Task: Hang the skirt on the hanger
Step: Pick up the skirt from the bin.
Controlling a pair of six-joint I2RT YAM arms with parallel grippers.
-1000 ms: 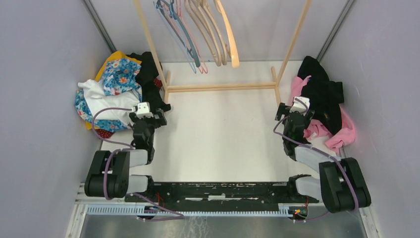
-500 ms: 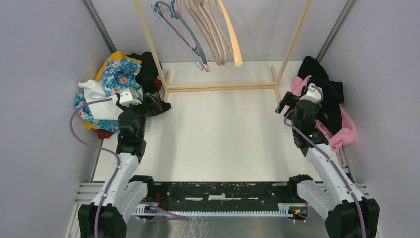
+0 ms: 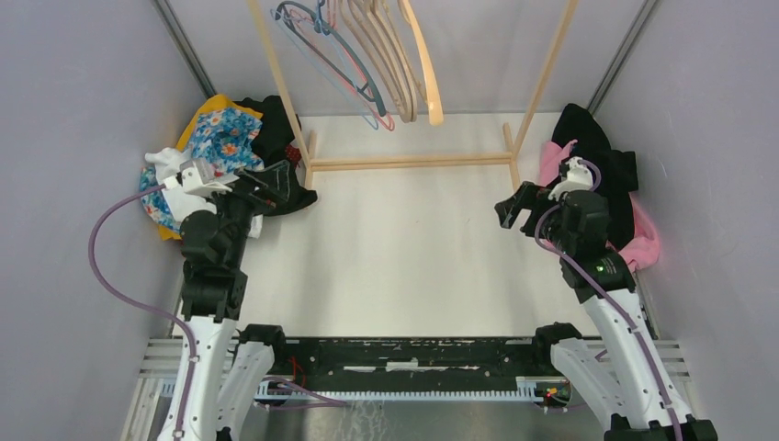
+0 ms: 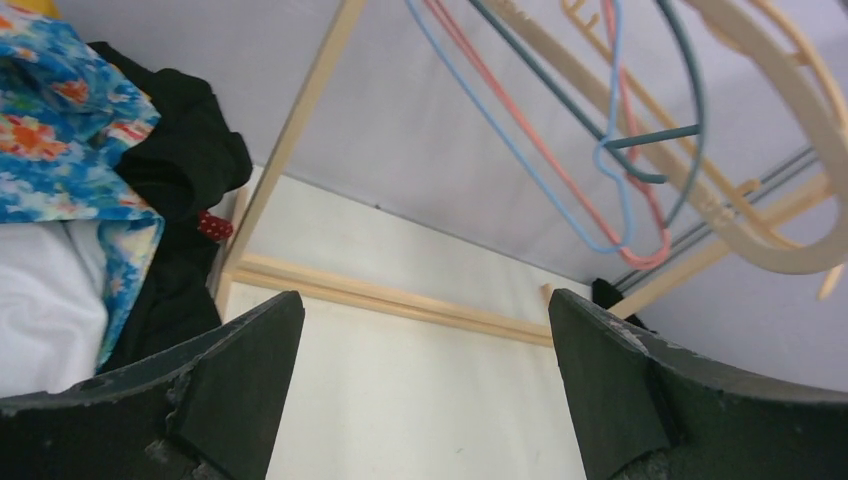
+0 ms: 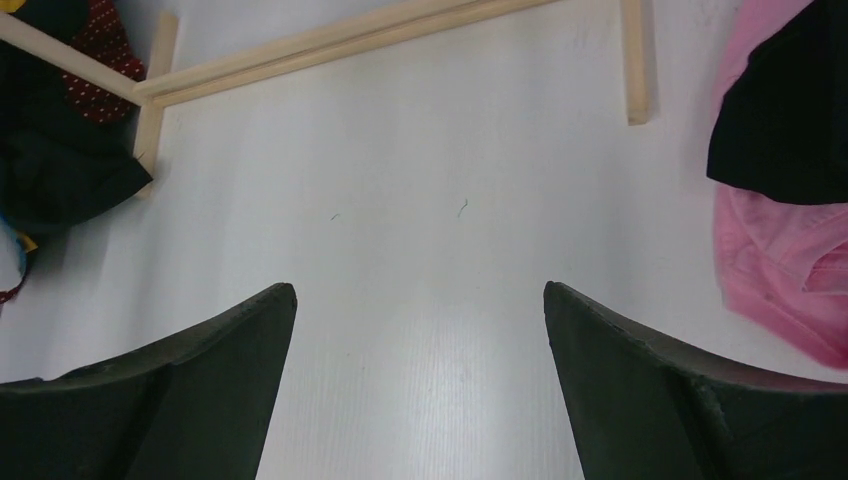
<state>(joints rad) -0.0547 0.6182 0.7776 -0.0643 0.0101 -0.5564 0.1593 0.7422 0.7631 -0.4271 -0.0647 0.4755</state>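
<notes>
Two heaps of clothes lie on the white table; I cannot tell which piece is the skirt. The left heap (image 3: 216, 147) has blue floral cloth (image 4: 60, 130), white, yellow and black pieces. The right heap (image 3: 597, 175) is black over pink cloth (image 5: 780, 260). Several hangers (image 3: 386, 64), thin coloured ones and wooden ones (image 4: 770, 255), hang from the rack at the back. My left gripper (image 3: 269, 184) is open and empty, raised beside the left heap and tilted up toward the hangers (image 4: 422, 300). My right gripper (image 3: 514, 204) is open and empty above the table left of the right heap (image 5: 418, 290).
The wooden rack's base bar (image 3: 409, 163) crosses the back of the table, with slanted side posts (image 3: 276, 83) rising from it. Grey walls close in on both sides. A black rail (image 3: 404, 354) with the arm bases runs along the near edge.
Both arms have risen from their folded pose. The left gripper swung up and left by the floral heap; the right gripper lifted and turned left toward the table's middle. The thin hangers swing.
</notes>
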